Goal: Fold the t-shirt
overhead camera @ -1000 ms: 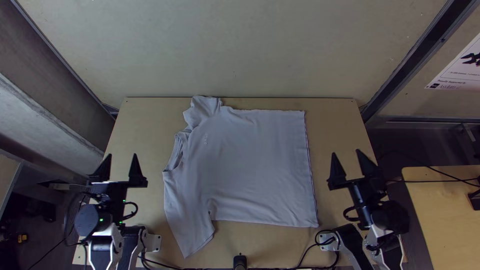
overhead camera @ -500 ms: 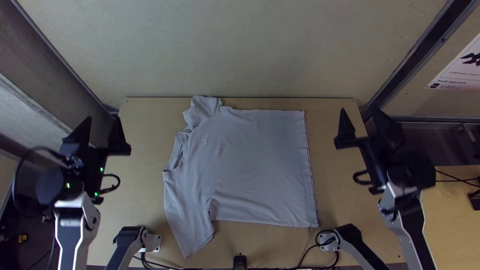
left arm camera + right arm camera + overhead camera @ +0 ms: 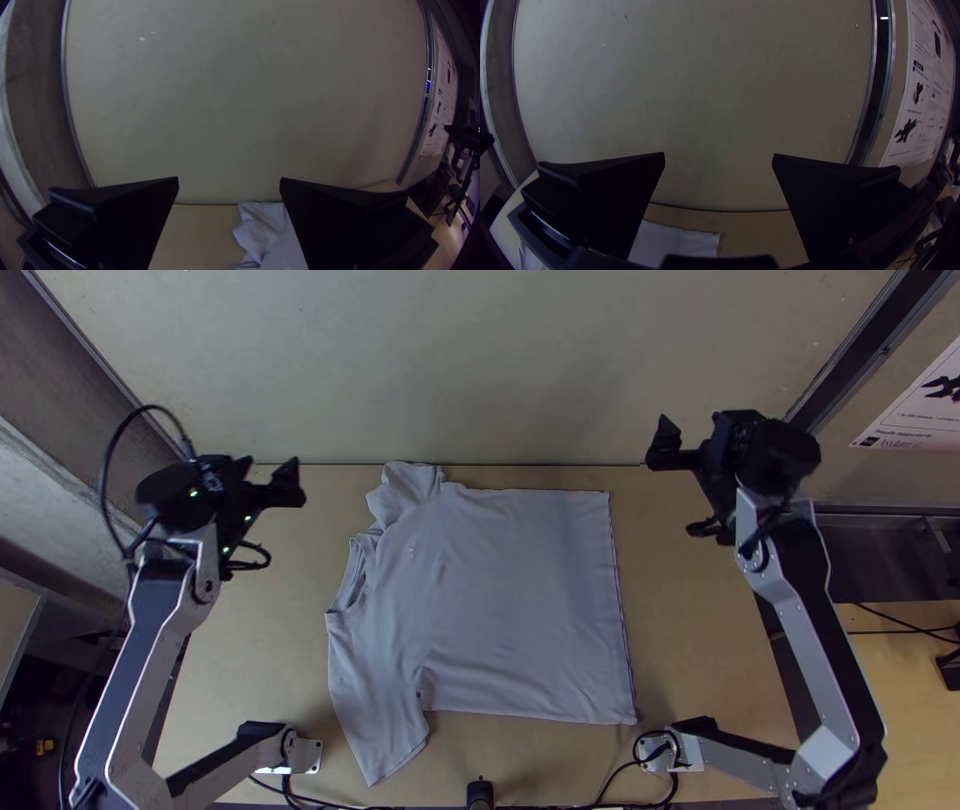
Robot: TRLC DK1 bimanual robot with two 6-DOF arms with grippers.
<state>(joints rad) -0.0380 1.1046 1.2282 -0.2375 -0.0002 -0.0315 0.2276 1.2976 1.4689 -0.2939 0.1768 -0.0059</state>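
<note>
The light grey t-shirt [image 3: 510, 600] lies spread on the table in the top view, its hem toward the right and its collar and sleeves toward the left. One sleeve points to the back edge, the other to the near edge. My left gripper [image 3: 265, 475] is over the back left of the table, beside the shirt, and my right gripper [image 3: 690, 450] is beyond the back right corner. In the left wrist view my left gripper [image 3: 229, 185] stands open, a sleeve [image 3: 262, 230] beyond it. My right gripper [image 3: 719, 160] is open too, near a hem corner [image 3: 680, 245].
The wooden table [image 3: 690, 670] has bare wood around the shirt. A pale wall panel [image 3: 480, 370] rises behind its back edge. A black post [image 3: 480, 792] stands at the near edge, with cables beside it. A side table [image 3: 900, 670] is at the right.
Both arms have stretched out toward the back of the table, the left gripper also moving somewhat rightward over the last half second. The t-shirt lies as before.
</note>
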